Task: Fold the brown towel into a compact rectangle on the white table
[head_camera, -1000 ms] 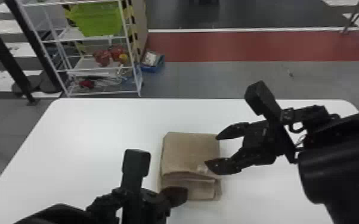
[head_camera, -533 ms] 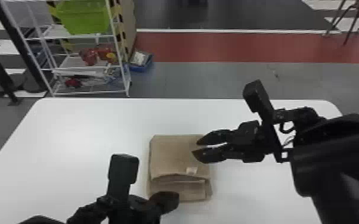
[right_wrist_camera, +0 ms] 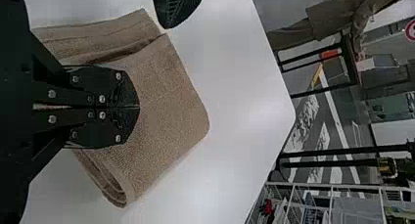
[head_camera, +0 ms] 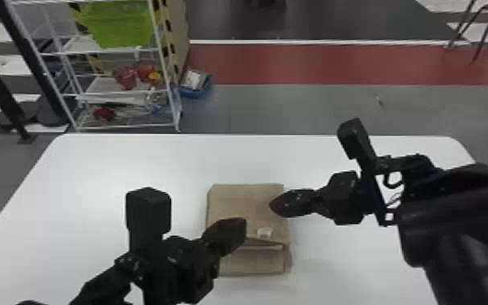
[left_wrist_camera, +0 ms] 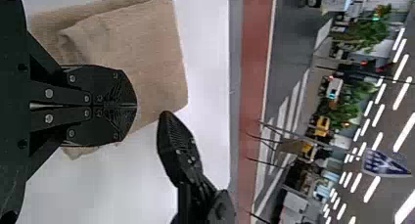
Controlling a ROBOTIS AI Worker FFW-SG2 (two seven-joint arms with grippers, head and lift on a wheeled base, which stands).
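Head view: folded brown cloth towel (head_camera: 243, 202) on white worktop (head_camera: 133, 162), long axis near-to-far; black left fingers (head_camera: 231, 233) over left side, black right fingers (head_camera: 287, 203) over right edge; left nearer its near flap (head_camera: 255, 263). Left wrist view: left fingers closed, empty. Right wrist view: right ones closed, empty.

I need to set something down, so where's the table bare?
The white table is free beyond the brown towel and from its far half to the left edge. The left gripper and right gripper crowd the towel.
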